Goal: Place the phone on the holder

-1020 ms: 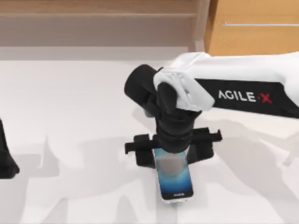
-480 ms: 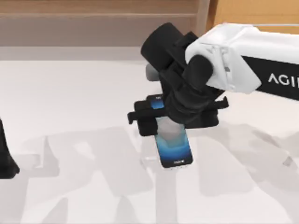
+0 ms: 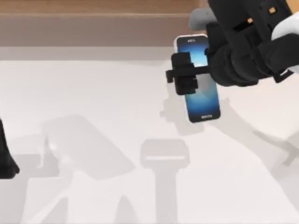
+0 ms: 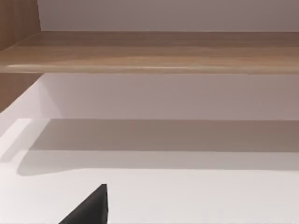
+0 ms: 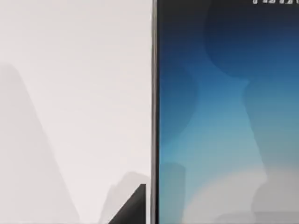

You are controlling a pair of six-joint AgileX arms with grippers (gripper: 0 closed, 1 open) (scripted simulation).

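Note:
The phone (image 3: pixel 203 99), blue-screened with a black bezel and pale edges, hangs in the air above the table's far right part, screen up. My right gripper (image 3: pixel 198 73) is shut on it, its black cross-bar reaching across the phone's upper half. Below, the pair casts a shadow on the white table (image 3: pixel 93 93). The right wrist view looks straight at the phone's screen (image 5: pixel 224 116) from close by, with a dark fingertip (image 5: pixel 134 206) beside its edge. The holder is out of view. My left arm (image 3: pixel 5 158) stays parked at the table's left edge.
A wooden ledge (image 3: pixel 93 14) runs along the back of the table, also seen in the left wrist view as the wooden ledge (image 4: pixel 149 51). Wide white tabletop stretches from the middle to the left.
The right gripper has lifted the phone off the table's middle and carried it up and towards the far right. The left arm has not moved.

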